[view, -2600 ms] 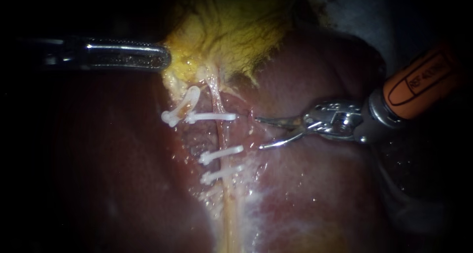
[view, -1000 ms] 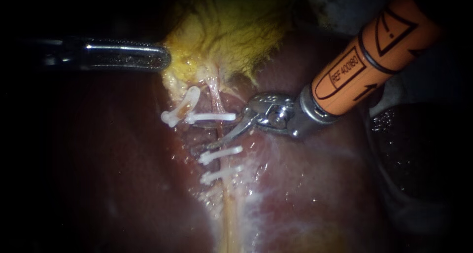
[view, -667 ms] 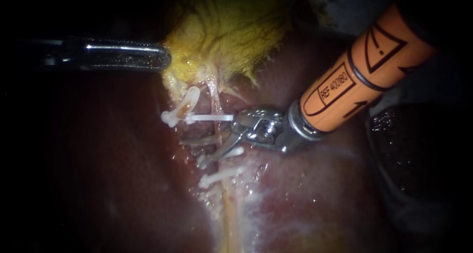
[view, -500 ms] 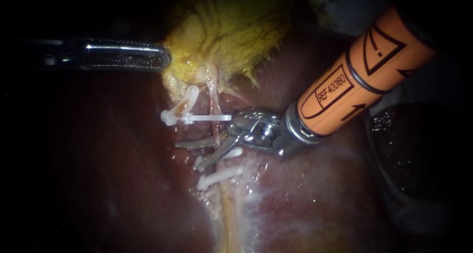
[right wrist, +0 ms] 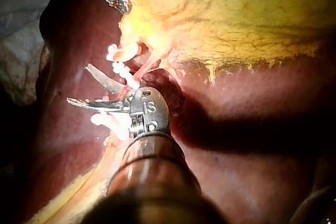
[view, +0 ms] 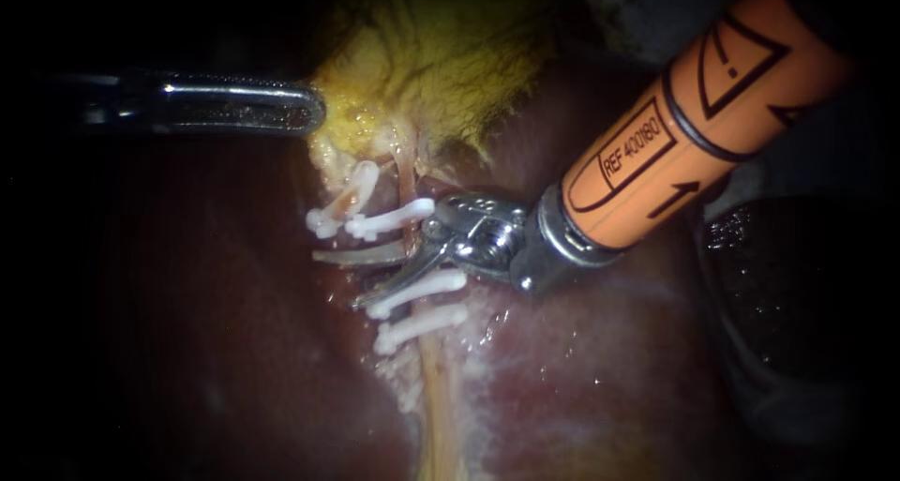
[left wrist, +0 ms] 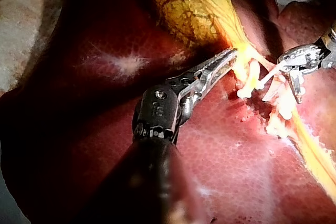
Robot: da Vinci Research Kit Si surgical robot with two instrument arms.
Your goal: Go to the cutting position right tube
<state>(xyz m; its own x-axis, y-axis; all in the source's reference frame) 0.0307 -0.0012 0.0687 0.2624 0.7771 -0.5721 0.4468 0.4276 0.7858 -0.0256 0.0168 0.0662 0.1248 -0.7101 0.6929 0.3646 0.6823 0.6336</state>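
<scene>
Between the upper clip (view: pixel 389 220) and the middle clip (view: pixel 412 292) on the right tube (view: pixel 406 173) sits your right instrument (view: pixel 336 278). Its blades are wide open astride the tube and grip nothing; can't tell if either blade touches it. The lower clip (view: pixel 417 323) lies just beside the middle one. Your left instrument (view: pixel 305 108) has its jaws together on the gallbladder (view: pixel 441 59) edge, pulling it away from the clips.

Position looks nearly reached. To finish well:
- Set the blades square across the tube, with the tube deep toward the hinge.
- The lower blade lies close along the middle clip, so nudge it off the plastic.
- Keep the tips off the liver (view: pixel 581 368) beneath and off the left-hand clip (view: pixel 337 204) beside the upper blade.
- Hold the blades open.
</scene>
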